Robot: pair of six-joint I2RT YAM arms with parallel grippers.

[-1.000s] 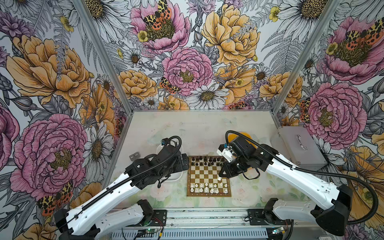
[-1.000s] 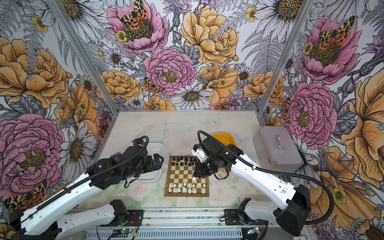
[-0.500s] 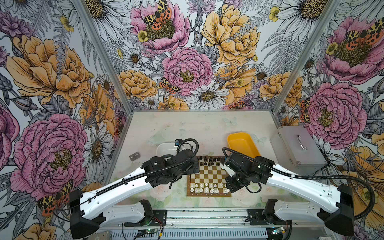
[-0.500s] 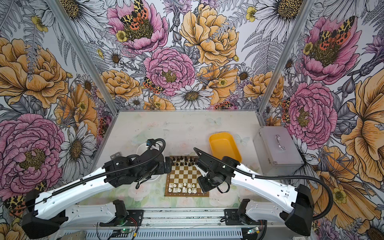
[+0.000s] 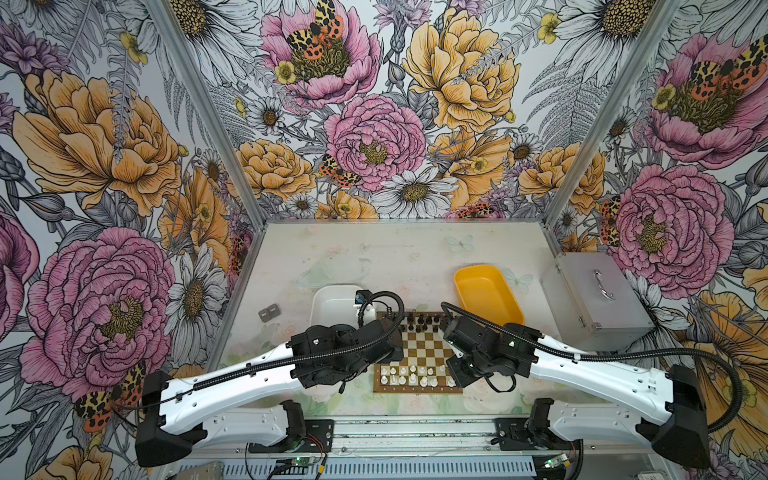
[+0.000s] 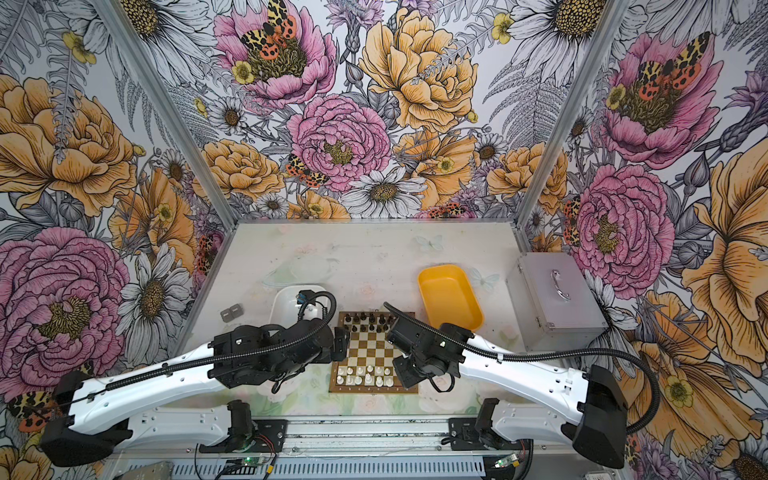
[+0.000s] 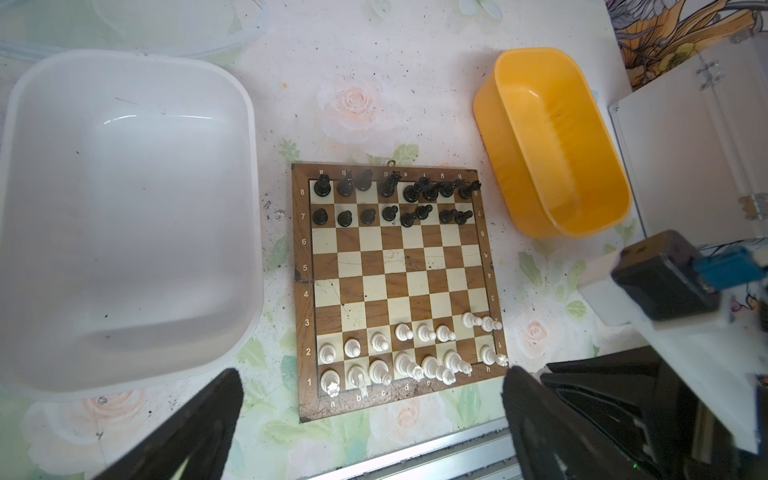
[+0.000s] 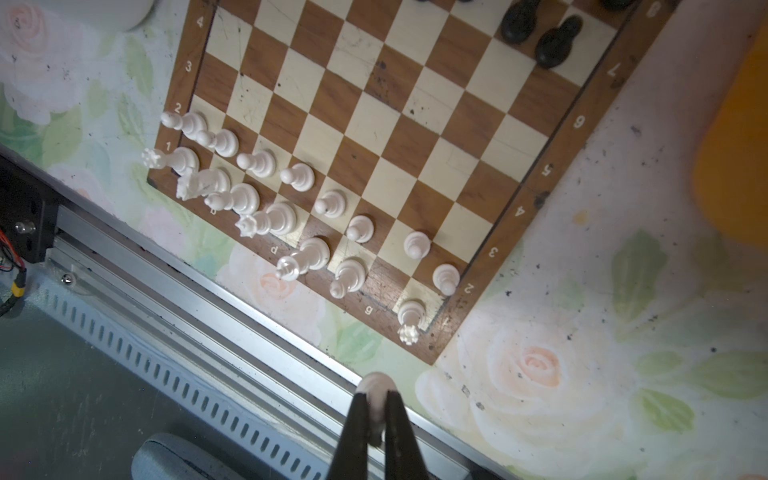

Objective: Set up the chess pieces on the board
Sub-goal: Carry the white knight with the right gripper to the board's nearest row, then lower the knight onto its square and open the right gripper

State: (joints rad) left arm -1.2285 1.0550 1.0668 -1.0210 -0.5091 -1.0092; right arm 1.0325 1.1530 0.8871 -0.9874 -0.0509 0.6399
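- A white tray (image 5: 332, 297) sits on the worktop (image 5: 374, 253) just left of the board's far corner; no chessmen show in it.
- The left jaws are released and spread wide, high above the worktop with nothing between them. In the left wrist view the board's near edge shows between the two fingers (image 7: 195, 428).
- The board (image 5: 417, 353) lies flat at the middle of the worktop's near side, between the two arms in both top views.
- The black chessmen (image 7: 322, 185) stand in two rows along the board's far side, some of them crowded off their squares.
- The white chessmen (image 7: 403, 331) stand in two rows along the near side, the pawn row running crooked.
- The right jaws are clenched on a white piece (image 8: 374, 384), pinched between the tips with its rounded end sticking out. It hangs off the board, just beyond the near right corner where a white rook (image 8: 410, 316) stands, above the worktop's edge by the metal rail (image 8: 174, 266).
- A yellow tray (image 5: 486, 295) sits just right of the board's far corner.
- A metal case (image 5: 598, 299) stands at the far right.
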